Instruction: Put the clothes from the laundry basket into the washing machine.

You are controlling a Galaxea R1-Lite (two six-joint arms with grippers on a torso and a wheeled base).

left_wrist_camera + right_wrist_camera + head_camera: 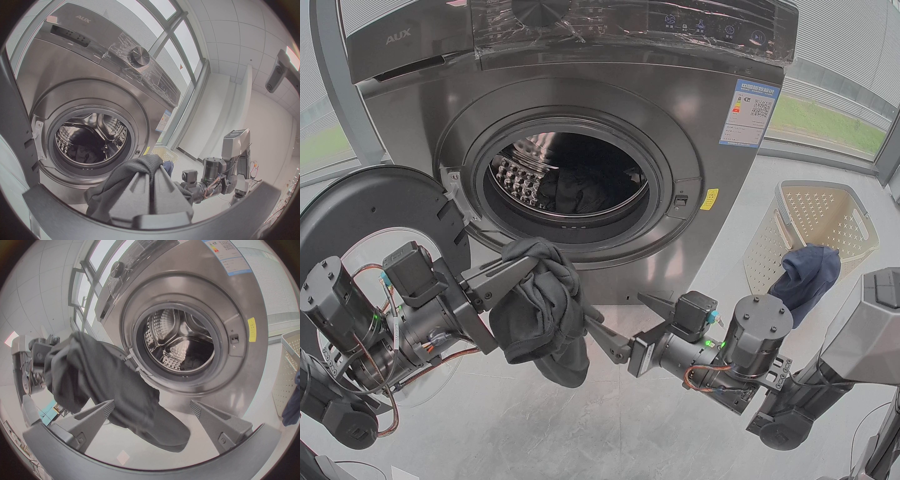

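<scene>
The washing machine [675,119] stands in front with its round door [369,206] swung open to the left. Dark clothes [581,187] lie inside the drum [90,137]. My left gripper [528,265] is shut on a dark grey garment [544,312] and holds it in the air below the drum opening; the cloth hangs down in folds [125,178]. My right gripper [619,312] is open just right of the garment, whose hanging tail [140,415] lies between its fingers [212,421]. A blue garment [806,278] drapes over the laundry basket's [831,219] rim.
The cream perforated basket [286,371] stands on the floor to the right of the machine, near a window wall. Pale grey floor [612,425] stretches in front of the machine. The open door sits close behind my left arm.
</scene>
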